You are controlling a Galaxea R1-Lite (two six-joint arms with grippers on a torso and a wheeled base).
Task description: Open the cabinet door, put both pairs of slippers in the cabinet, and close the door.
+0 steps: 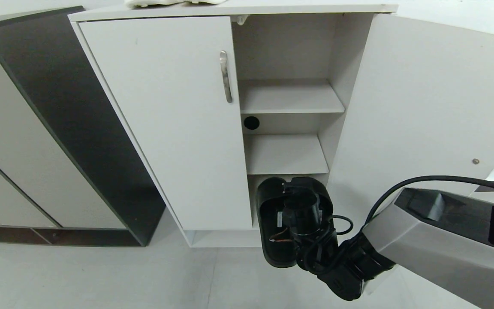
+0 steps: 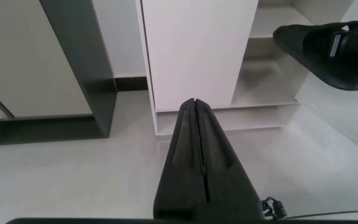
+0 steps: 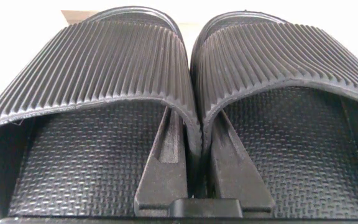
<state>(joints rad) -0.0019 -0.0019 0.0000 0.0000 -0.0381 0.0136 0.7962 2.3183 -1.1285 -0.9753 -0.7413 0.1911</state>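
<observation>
The right claw (image 3: 194,124) is clamped on a pair of black ribbed rubber slippers (image 3: 123,56): one finger reaches inside each slipper, and together they pinch the two neighbouring strap walls tight between them. In the head view this claw (image 1: 300,214) holds the pair (image 1: 270,231) off the floor, low down at the mouth of the bottom compartment of a tall white laminate cabinet (image 1: 230,10); whether the slippers touch the compartment's base cannot be told. The cabinet's flat white right door (image 1: 423,98) stands swung wide open, while its white left door (image 1: 161,120) is shut. Just beside the cabinet on its left stands a dark grey and white storage unit (image 1: 58,107) on the pale grey floor (image 1: 101,279). Inside the open half, an upper white shelf (image 1: 290,96) and a lower white shelf (image 1: 283,152) sit one above the other, with the slippers below the lower one. The left claw (image 2: 194,102) hangs above the floor in front of the shut door with its fingers pressed together on nothing, well apart from the slippers (image 2: 316,46). A slim vertical metal handle (image 1: 225,77) sits at the shut door's inner edge, and a small round dark hole (image 1: 251,122) shows in the back panel between the shelves.
</observation>
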